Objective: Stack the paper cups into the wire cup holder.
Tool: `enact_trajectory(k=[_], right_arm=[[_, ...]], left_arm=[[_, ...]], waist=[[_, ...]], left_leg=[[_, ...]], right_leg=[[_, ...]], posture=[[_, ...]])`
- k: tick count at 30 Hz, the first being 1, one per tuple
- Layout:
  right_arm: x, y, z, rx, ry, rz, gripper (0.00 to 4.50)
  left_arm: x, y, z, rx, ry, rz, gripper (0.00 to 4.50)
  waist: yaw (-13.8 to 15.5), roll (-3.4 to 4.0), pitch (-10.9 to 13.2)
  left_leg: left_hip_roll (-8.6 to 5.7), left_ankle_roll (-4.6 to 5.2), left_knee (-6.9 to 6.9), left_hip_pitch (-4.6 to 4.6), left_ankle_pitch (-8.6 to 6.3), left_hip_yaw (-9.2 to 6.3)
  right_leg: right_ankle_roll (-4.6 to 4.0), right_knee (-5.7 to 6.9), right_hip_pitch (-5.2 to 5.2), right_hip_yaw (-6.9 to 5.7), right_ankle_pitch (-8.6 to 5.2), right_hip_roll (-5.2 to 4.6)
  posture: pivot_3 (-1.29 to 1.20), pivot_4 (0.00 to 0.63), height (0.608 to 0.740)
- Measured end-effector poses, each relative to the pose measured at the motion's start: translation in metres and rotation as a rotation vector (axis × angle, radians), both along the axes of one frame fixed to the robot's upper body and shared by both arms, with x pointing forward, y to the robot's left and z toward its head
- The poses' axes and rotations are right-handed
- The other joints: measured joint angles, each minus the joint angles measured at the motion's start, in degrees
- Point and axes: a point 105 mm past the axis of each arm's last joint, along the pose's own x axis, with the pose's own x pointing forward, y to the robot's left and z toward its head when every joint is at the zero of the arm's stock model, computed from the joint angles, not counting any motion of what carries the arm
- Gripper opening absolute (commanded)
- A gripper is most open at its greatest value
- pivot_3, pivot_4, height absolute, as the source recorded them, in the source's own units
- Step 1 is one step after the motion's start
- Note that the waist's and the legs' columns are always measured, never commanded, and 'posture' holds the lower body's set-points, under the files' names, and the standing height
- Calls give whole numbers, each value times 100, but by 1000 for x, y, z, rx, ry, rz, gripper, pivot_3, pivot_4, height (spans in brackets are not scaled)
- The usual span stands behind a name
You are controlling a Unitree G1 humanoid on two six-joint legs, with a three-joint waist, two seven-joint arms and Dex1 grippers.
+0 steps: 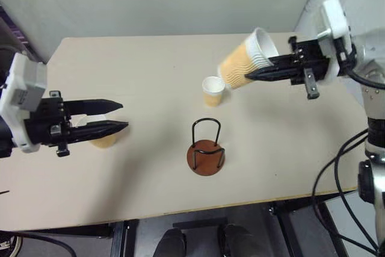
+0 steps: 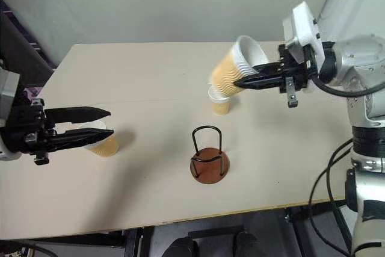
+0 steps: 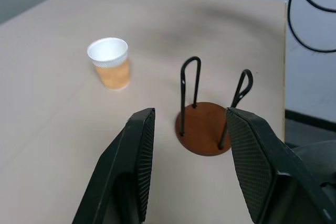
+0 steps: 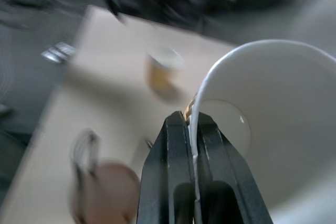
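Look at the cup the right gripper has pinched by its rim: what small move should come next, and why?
Probably carry it over the wire cup holder and turn it upright. The right gripper is shut on a paper cup, held tilted above the table, behind and to the right of the holder, which is empty. The left gripper is open, holding nothing.

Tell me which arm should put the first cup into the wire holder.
Right. The right gripper is shut on a paper cup's rim, lifted above the table near the wire cup holder. The left gripper is open and empty.
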Motion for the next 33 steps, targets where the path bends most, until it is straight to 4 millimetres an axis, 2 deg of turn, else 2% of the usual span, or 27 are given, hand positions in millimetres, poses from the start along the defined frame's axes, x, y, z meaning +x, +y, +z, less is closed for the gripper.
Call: enact_trajectory(k=[3,12,16,21,26,29,33], right_arm=[[-4,14,-26,-34,90,37,17],[-7,17,-52,-136,114,46,17],[-4,17,-59,-160,114,40,944],[-3,18,-72,-189,135,33,2643],[-1,17,-72,-190,130,27,4439],[15,19,-65,-134,142,-3,4474],[77,24,-32,-19,1,-216,4474]], left_arm=[[2,-3,-7,-12,16,7,2285],[1,-5,-15,-7,39,30,2285],[0,-6,-17,0,41,41,2285],[-1,-8,-18,-5,45,41,2285],[0,-7,-19,-6,46,48,2285],[1,-6,-18,-7,41,62,2285],[6,-5,-16,-2,14,92,2285]], waist=[[13,2,4],[7,0,2],[7,0,2],[8,0,2],[7,0,2],[6,0,2],[-23,2,3]], left_leg=[[-1,-8,9,-6,6,0],[0,-8,5,-4,5,0],[0,-8,2,-4,5,0],[0,-8,3,-4,5,0],[0,-8,3,-3,5,0],[0,-8,7,-3,5,1],[7,-7,-6,-5,5,-5]], right_leg=[[3,10,-6,0,3,-4],[2,13,-10,0,5,-4],[3,12,-10,-1,5,-3],[5,12,-10,-1,7,-3],[4,13,-10,-1,7,-3],[1,13,-12,0,11,-4],[-15,20,-37,4,32,-4]], posture=[[0,150,740],[0,150,740],[0,150,740],[0,150,740],[0,150,740],[0,150,740],[0,150,740]])
